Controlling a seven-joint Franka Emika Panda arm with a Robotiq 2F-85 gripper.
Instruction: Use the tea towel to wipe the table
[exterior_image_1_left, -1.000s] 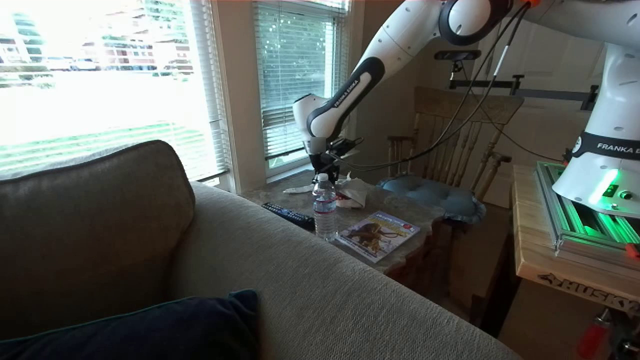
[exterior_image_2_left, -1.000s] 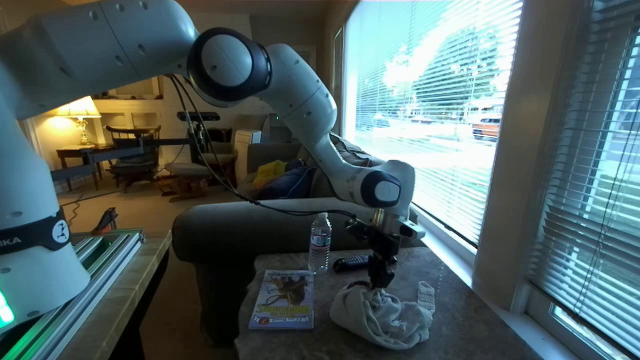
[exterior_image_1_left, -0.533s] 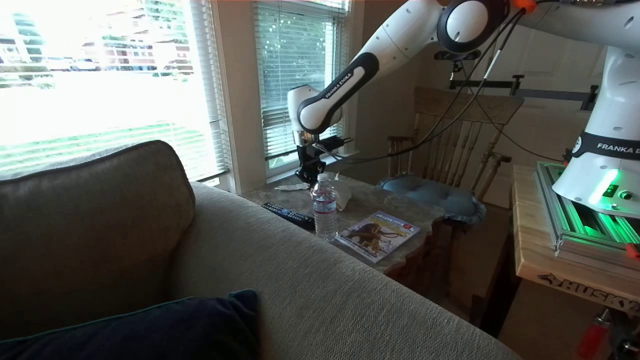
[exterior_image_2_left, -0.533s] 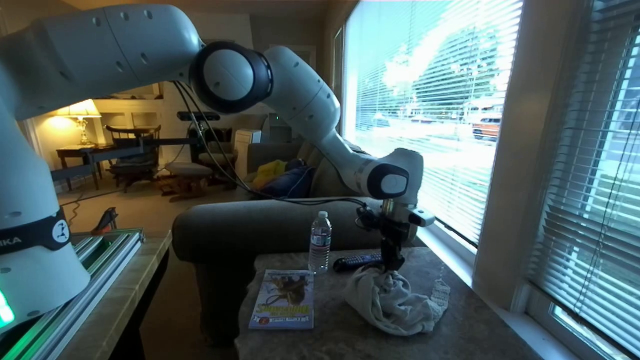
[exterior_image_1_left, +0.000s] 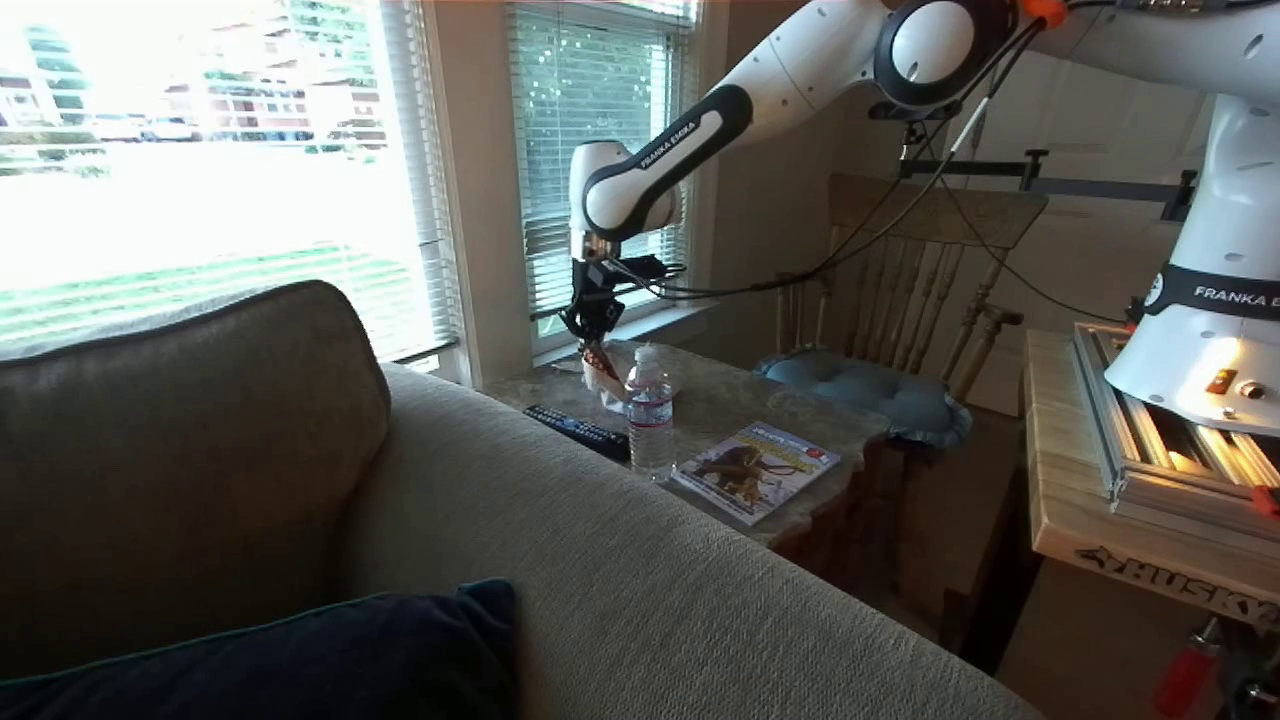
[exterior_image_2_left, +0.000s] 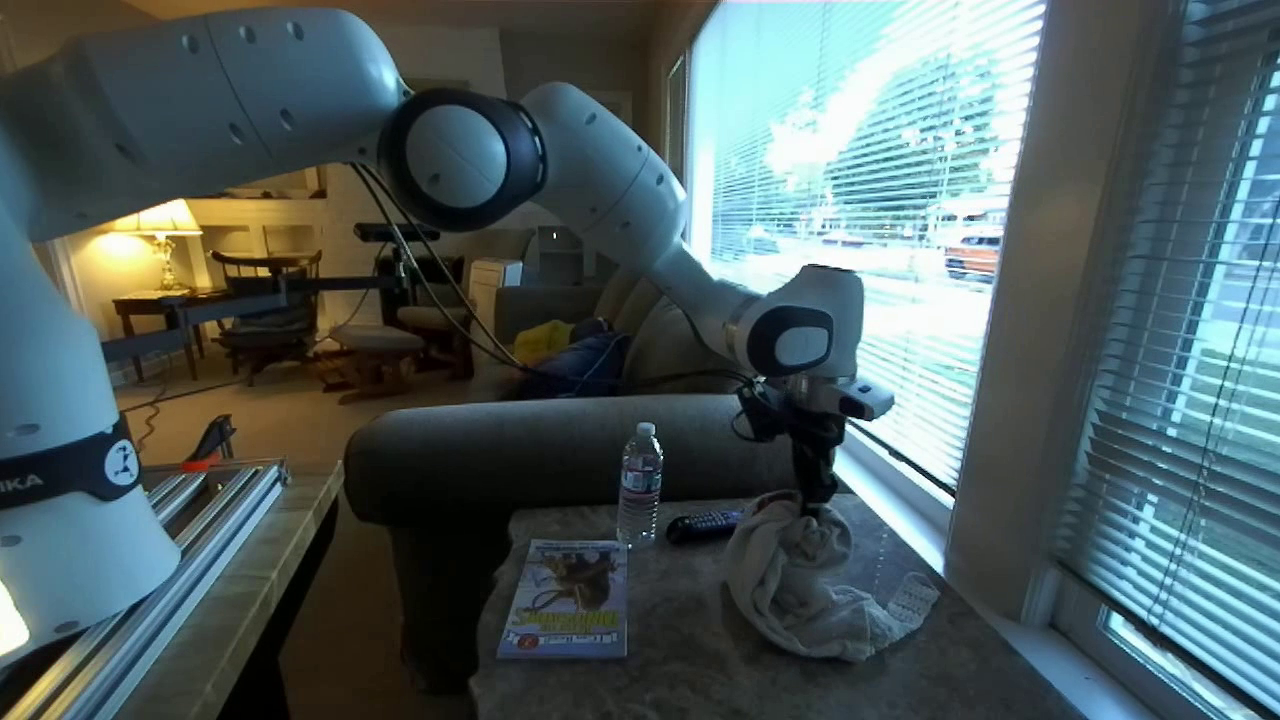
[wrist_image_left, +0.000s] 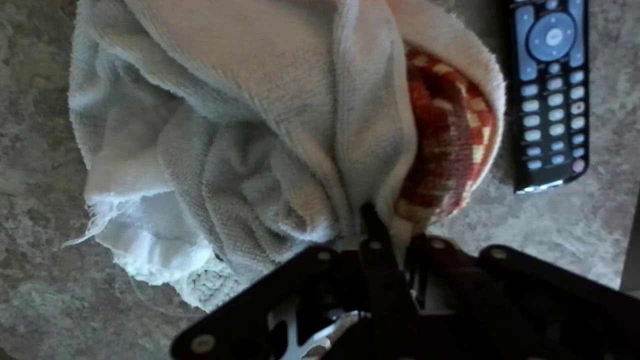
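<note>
The tea towel (exterior_image_2_left: 795, 590) is pale, crumpled and fringed, with a red checked face showing under a fold in the wrist view (wrist_image_left: 280, 100). It lies bunched on the grey mottled table (exterior_image_2_left: 690, 640), its held part raised. In an exterior view the towel (exterior_image_1_left: 602, 378) is partly hidden behind the bottle. My gripper (wrist_image_left: 393, 226) is shut on a fold of the towel, fingers pointing down. In both exterior views the gripper (exterior_image_1_left: 592, 340) (exterior_image_2_left: 816, 500) is just above the table, near the window side. The fingertips are partly buried in cloth.
A black remote (wrist_image_left: 555, 110) lies close beside the towel on the table. A water bottle (exterior_image_2_left: 640, 490) stands upright near the remote, with a magazine (exterior_image_2_left: 567, 600) in front of it. The sofa arm (exterior_image_1_left: 600, 560) borders the table. The window sill (exterior_image_2_left: 900, 510) runs along another side.
My gripper has moved toward the window and risen slightly, dragging the towel with it across the table. The red checked face now shows near the gripper. Bottle, remote and magazine have not moved.
</note>
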